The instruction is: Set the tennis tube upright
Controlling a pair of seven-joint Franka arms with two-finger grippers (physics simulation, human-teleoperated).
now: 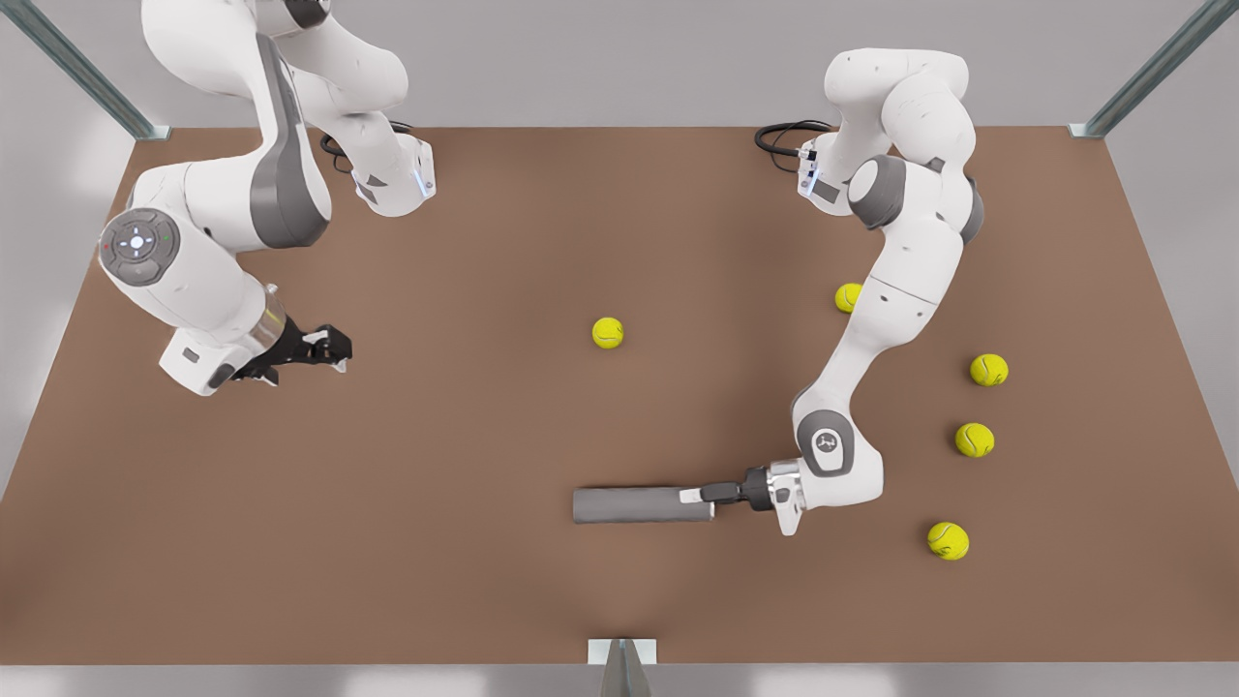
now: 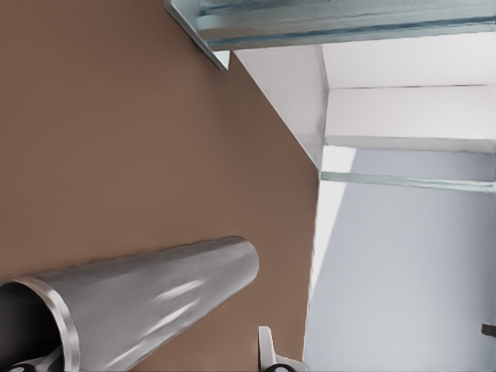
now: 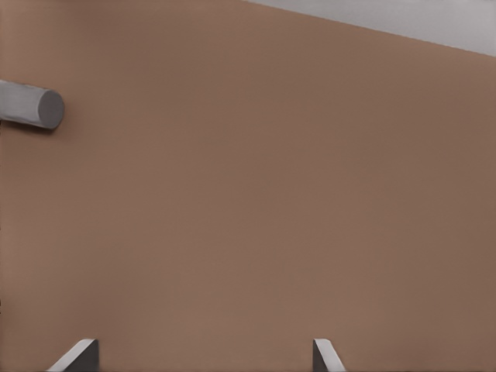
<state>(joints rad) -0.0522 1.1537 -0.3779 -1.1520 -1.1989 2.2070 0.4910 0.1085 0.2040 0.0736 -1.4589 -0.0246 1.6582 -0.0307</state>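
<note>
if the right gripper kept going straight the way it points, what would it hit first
Probably nothing nearby: the right gripper, open, points across bare table. The lying tennis tube sits off to one side, though depth is unclear.

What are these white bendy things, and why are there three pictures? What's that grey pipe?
The white bendy things are two robot arms. Each ends in a pincer with two fingers. The big picture is taken from above the brown table. The other two pictures come from little cameras on the arms' wrists.

The grey pipe is the tennis tube, lying on its side. Five yellow tennis balls lie around it.

The left pincer, at the front view's right, is at the tube's open end with its fingers apart, so it is not squeezing the tube yet. The right pincer waits open at the front view's left, holding nothing.
</note>
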